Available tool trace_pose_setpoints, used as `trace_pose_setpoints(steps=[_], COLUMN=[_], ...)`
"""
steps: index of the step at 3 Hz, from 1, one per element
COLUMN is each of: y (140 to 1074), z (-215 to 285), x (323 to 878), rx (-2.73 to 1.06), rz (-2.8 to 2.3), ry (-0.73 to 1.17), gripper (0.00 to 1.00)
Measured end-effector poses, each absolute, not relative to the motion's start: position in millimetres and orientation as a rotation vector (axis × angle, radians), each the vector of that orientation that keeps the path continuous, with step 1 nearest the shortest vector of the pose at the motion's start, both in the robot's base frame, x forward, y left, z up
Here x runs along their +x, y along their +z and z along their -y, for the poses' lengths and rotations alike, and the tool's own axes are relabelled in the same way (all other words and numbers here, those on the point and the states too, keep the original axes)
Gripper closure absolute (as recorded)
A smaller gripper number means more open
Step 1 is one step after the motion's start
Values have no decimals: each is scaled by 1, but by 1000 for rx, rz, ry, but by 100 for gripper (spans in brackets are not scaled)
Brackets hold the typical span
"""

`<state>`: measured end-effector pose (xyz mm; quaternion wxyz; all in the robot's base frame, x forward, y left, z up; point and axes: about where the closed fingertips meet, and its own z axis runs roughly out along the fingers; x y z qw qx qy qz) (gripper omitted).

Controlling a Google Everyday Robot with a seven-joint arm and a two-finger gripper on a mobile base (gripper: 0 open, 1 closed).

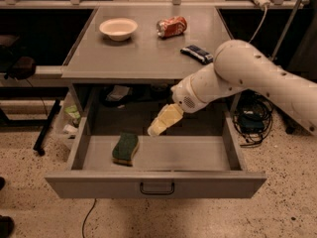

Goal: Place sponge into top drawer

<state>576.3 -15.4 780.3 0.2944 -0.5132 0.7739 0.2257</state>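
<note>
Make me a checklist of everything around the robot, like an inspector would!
Surface: grey table, flat top, with the drawer pulled out below it.
Job's things: sponge lies green side up on the floor of the open top drawer, towards its left.
Clutter: white bowl, red can on its side and dark blue bar, all on the table.
Grippers: gripper hovers over the drawer, up and right of the sponge, not touching it.
Cables: black cables heaped on the floor at the right; a thin cable under the drawer front.
Surroundings: speckled floor; dark shelving behind.
</note>
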Motion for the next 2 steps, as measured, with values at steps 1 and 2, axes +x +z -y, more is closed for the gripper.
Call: trace_pose_setpoints(steps=[1,2], y=[822,851], z=[14,9], x=[560,549], rx=[-1411,-1431], rz=[-1989,-1942], ry=[612,607], gripper=[0,0])
